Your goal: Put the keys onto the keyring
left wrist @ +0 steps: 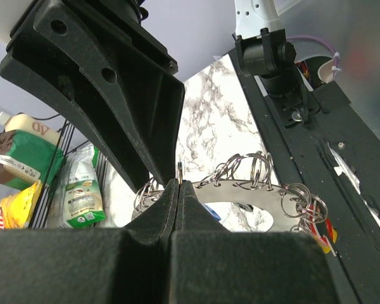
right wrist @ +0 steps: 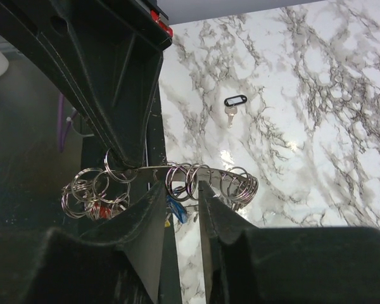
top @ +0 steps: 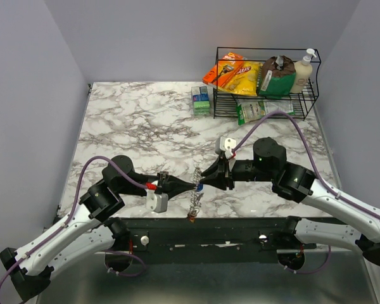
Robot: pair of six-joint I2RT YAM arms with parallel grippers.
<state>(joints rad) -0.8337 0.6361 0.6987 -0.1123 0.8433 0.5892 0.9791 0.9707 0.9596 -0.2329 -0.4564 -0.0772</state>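
Note:
The keyring [top: 194, 201] hangs between both grippers above the table's near edge. It is a curved flat silver band [left wrist: 259, 190] threaded with many small split rings. My left gripper [left wrist: 179, 182] [top: 191, 186] is shut, pinching the band's thin edge. My right gripper [right wrist: 180, 185] [top: 206, 179] comes in from the opposite side. Its fingers stand a little apart with a bunch of split rings [right wrist: 189, 180] just beyond their tips. A blue key head [right wrist: 176, 208] hangs just below them, and red key heads [right wrist: 101, 209] dangle at the band's far end. A loose key with a black tag [right wrist: 231, 107] lies on the marble.
A black wire rack [top: 216, 82] stands at the back right, holding snack bags and a pump bottle. A green packet [top: 256, 109] lies under the rack and a small box [top: 201, 100] stands beside it. The black mounting rail [top: 209, 229] runs along the near edge.

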